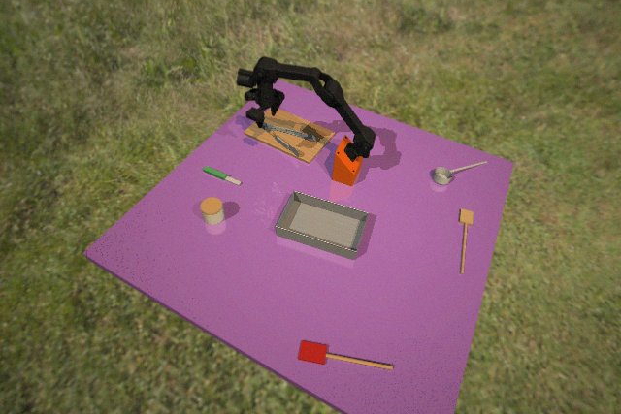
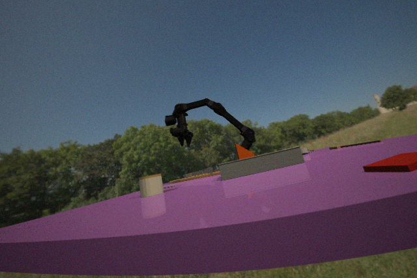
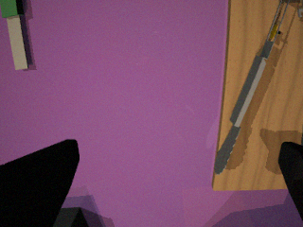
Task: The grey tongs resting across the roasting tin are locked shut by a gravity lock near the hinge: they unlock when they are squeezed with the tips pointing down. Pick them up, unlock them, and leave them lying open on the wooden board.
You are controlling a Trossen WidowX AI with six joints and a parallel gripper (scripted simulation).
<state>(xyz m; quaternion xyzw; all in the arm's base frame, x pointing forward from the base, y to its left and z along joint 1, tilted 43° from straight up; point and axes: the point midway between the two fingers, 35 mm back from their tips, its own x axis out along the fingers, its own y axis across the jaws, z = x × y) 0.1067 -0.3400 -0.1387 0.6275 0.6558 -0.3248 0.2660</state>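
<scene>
1. Table top [image 1: 250, 289]: bright purple-magenta, glossy, darker purple side edge.
2. Wooden board [image 1: 315, 146]: light tan-orange with faint grain.
3. Tongs [image 1: 288, 136]: grey, darker at the tips.
4. Arm [image 1: 341, 104] and gripper [image 1: 264, 116]: all black.
5. Arm base [image 1: 345, 164]: orange.
6. Roasting tin [image 1: 320, 243]: grey walls, paler grey floor.
7. Jar [image 1: 212, 211]: cream body, tan-orange lid.
8. Knife [image 1: 221, 175]: green part and cream part.
9. Red spatula [image 1: 313, 352]: red square head, light wood handle.
10. Wooden spatula [image 1: 465, 237]: tan all over.
11. Saucepan [image 1: 441, 175]: silver-grey, pale handle.
12. Ground [image 1: 100, 48]: mottled green-brown grass.
</scene>
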